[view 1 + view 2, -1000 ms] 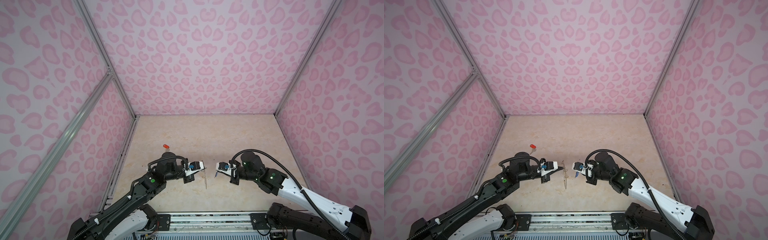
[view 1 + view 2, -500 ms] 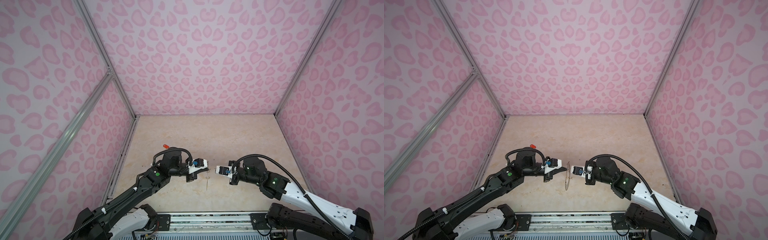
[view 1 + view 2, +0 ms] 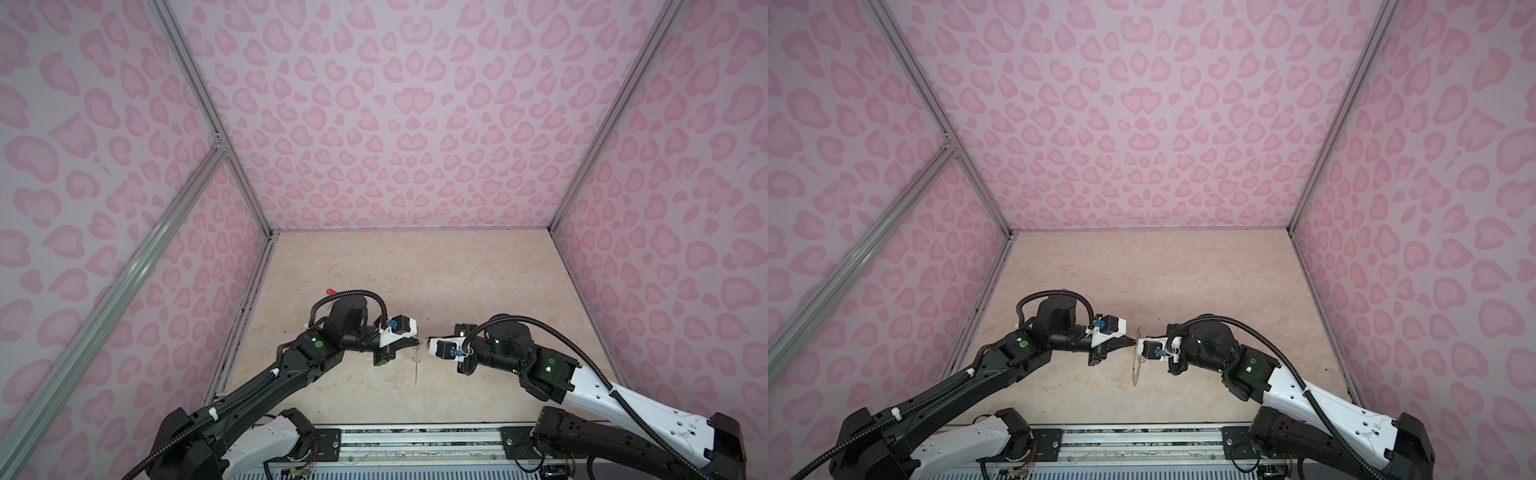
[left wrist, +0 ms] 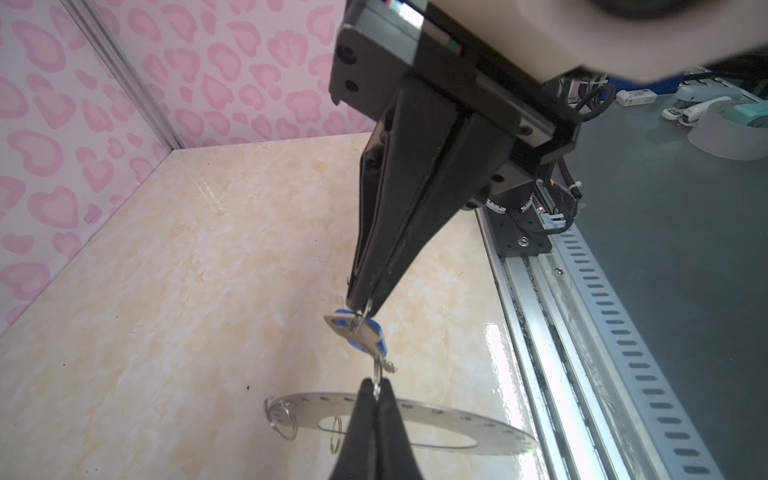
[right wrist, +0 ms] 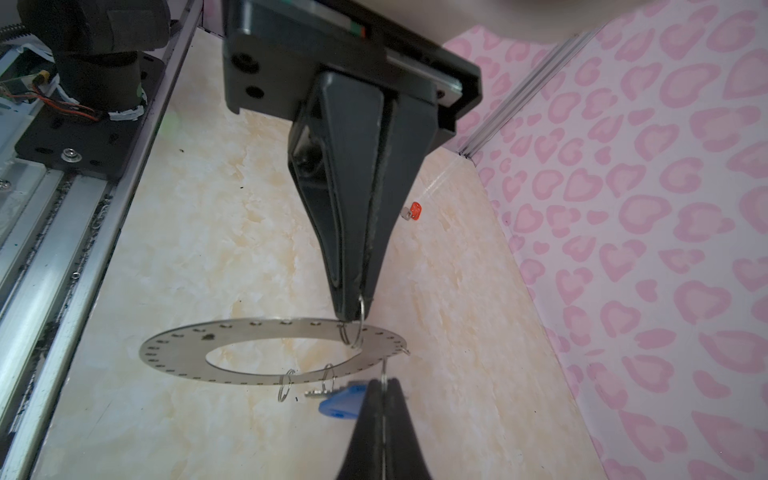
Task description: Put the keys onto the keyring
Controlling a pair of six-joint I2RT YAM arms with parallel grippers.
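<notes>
Left gripper (image 4: 360,305) is clenched on a thin wire loop (image 4: 365,309), and the flat grey disc of the keyring hangs from that loop just under its tips. Right gripper (image 5: 353,311) is likewise clenched, holding the blue-tagged key. In both top views the two tools meet tip to tip at lower centre of the frame, and the keyring shows there only as a thin edge-on line hanging below them. The red-tagged key (image 3: 331,291) lies on the table left of centre, partly hidden behind the left arm (image 3: 291,365), well apart from the work. The step in hand looks like fitting the blue-tagged key to the ring. In the right wrist view the wire in the left tool seems to run to the disc's rim, but whether the key is fully threaded on cannot be told. If it is not, the next move calls for a small, careful twist of the right tool while the left holds the disc steady. Once the key is on, the right tool should release it while the left keeps hold of the disc.
</notes>
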